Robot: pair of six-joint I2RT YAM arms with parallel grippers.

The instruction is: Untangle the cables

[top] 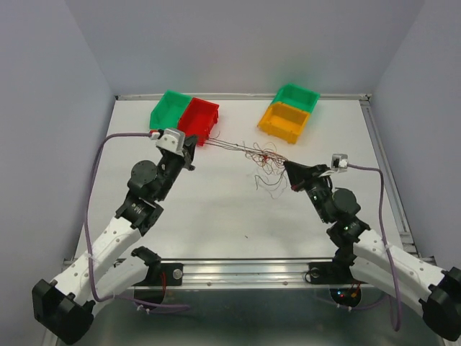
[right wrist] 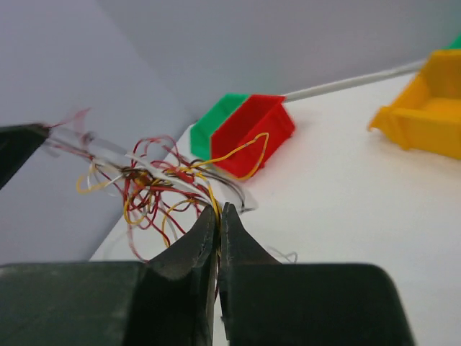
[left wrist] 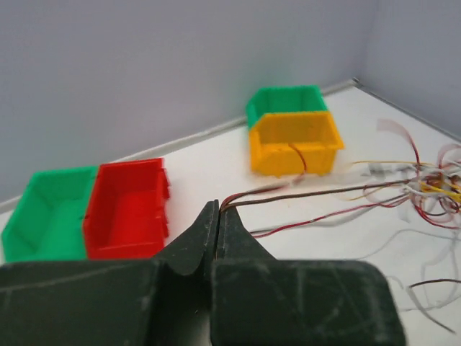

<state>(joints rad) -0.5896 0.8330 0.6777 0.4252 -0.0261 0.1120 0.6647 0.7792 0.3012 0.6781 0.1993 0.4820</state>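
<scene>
The cables (top: 263, 160) are a small tangle of thin red, brown, white and yellow strands hanging well above the table's middle. My left gripper (top: 193, 146) is shut on the ends of brown and red strands (left wrist: 302, 193), which run taut from the left gripper (left wrist: 218, 209) rightwards into the tangle (left wrist: 432, 189). My right gripper (top: 288, 167) sits at the tangle's right side. In the right wrist view the right gripper (right wrist: 219, 210) is shut on yellow and red strands, with the knot (right wrist: 155, 184) just ahead of its tips.
A green bin (top: 170, 108) and a red bin (top: 199, 119) stand together at the back left, right behind the left gripper. A yellow bin (top: 285, 121) and another green bin (top: 297, 97) stand at the back right. Walls enclose the table.
</scene>
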